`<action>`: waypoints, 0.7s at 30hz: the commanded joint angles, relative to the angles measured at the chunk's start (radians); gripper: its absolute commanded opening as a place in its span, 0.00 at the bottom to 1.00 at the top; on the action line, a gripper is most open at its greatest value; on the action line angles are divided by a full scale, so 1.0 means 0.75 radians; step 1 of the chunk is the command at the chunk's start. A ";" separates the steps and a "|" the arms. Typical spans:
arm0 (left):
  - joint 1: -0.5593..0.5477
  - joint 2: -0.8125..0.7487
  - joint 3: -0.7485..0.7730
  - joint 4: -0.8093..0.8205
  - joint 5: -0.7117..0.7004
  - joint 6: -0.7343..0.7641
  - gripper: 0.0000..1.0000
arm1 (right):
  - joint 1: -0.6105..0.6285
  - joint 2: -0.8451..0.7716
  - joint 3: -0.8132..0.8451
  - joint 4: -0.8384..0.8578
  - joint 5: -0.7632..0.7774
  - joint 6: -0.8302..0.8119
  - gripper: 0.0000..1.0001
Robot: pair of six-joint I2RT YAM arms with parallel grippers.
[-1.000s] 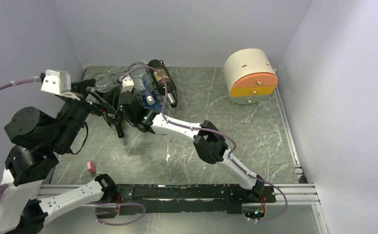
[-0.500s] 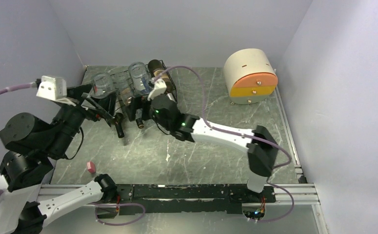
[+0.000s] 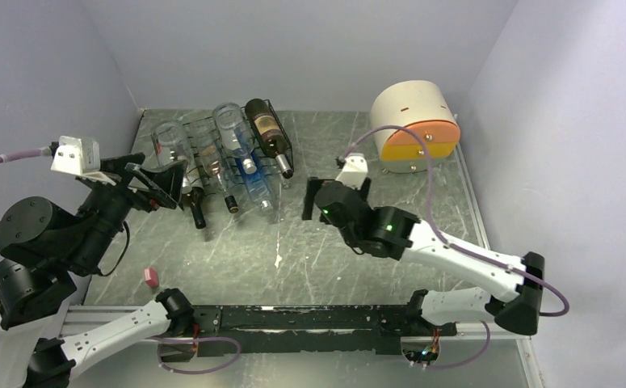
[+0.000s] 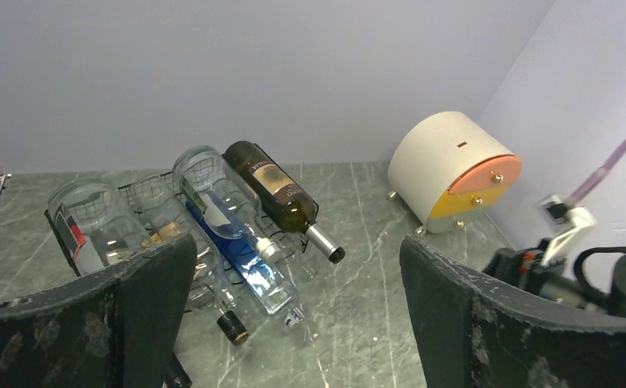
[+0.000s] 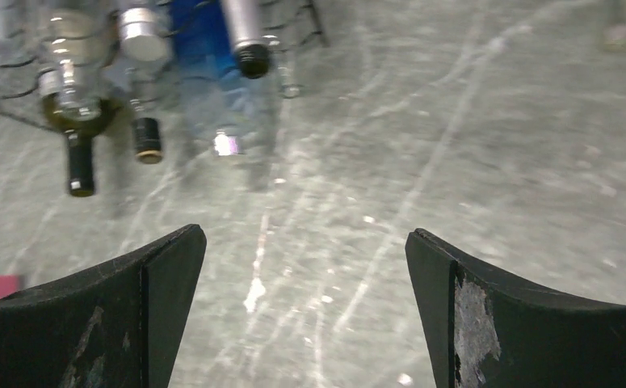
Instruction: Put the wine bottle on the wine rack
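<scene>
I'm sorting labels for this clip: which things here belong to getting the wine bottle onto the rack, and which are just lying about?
Part of the job:
- black wire wine rack
- bottles lying in it, among them the dark wine bottle and the blue-tinted clear bottle

Just lying about:
- cream-and-orange drum-shaped box, far right
- small pink object on the table near the left arm

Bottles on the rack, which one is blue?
The see-through wine bottle beside the dark bottle at the right end of the wine rack; only it shows blue.
</scene>
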 commanded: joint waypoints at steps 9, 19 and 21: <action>0.006 -0.020 0.176 -0.140 0.066 0.022 0.99 | -0.004 -0.423 0.310 -0.627 0.410 0.026 1.00; 0.009 -0.090 0.216 -0.123 0.081 0.055 0.99 | -0.004 -0.610 0.355 -0.495 0.421 -0.145 1.00; 0.008 -0.097 0.207 -0.115 0.080 0.057 0.99 | -0.005 -0.624 0.341 -0.442 0.391 -0.170 1.00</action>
